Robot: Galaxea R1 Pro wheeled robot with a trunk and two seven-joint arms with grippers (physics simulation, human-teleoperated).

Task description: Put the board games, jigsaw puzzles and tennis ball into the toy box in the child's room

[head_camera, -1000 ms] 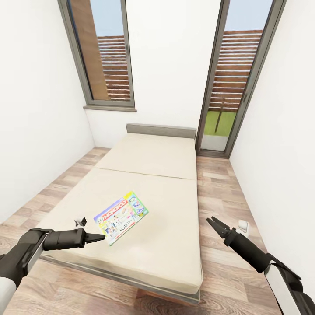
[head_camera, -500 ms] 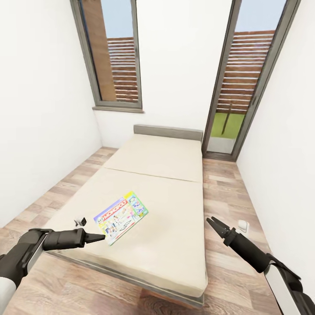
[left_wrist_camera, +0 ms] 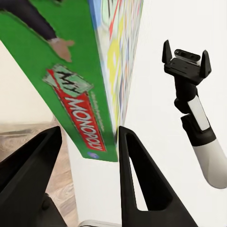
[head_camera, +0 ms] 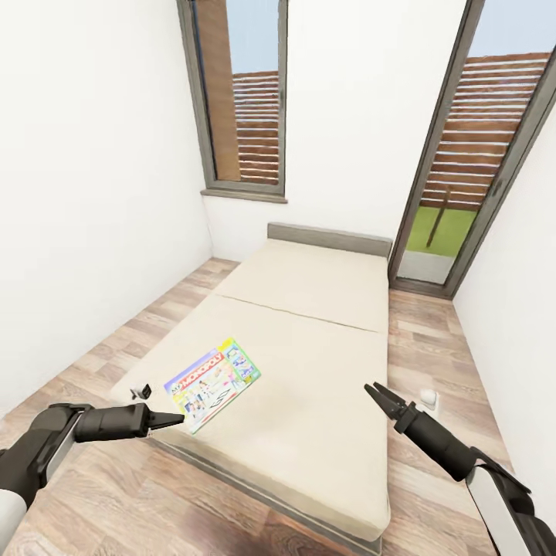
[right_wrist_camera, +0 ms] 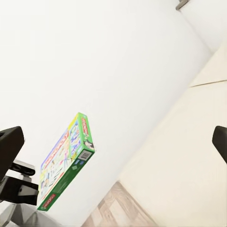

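The whole picture had slid since a moment before: the low wide bed with the plain beige mattress (head_camera: pixel 309 363) and the tall dark-framed windows (head_camera: pixel 243 100) now sat more to the right, so the camera had turned. The two arms and the game looked just where they were in the earlier picture.

Nearest, the black left gripper (head_camera: pixel 174 420) was clamped on the corner of the thin flat pastel board game box with the green edge (head_camera: pixel 214 383). In the left wrist view its two dark fingers (left_wrist_camera: pixel 137 175) stood on each side of the box's green edge (left_wrist_camera: pixel 71 90), which said MONOPOLY. The black right gripper (head_camera: pixel 376 394) was off to the right, well apart from the game, and its pointed fingers were spread with nothing between them.

The game was held out flat, lid up, over the near left part of the mattress. Its long side ran from the left gripper up and away to the right, toward the middle of the bed.

Farther back was the low grey headboard (head_camera: pixel 328 238) and the white wall (head_camera: pixel 347 116). Wood-plank floor (head_camera: pixel 154 316) ran along both sides of the bed.
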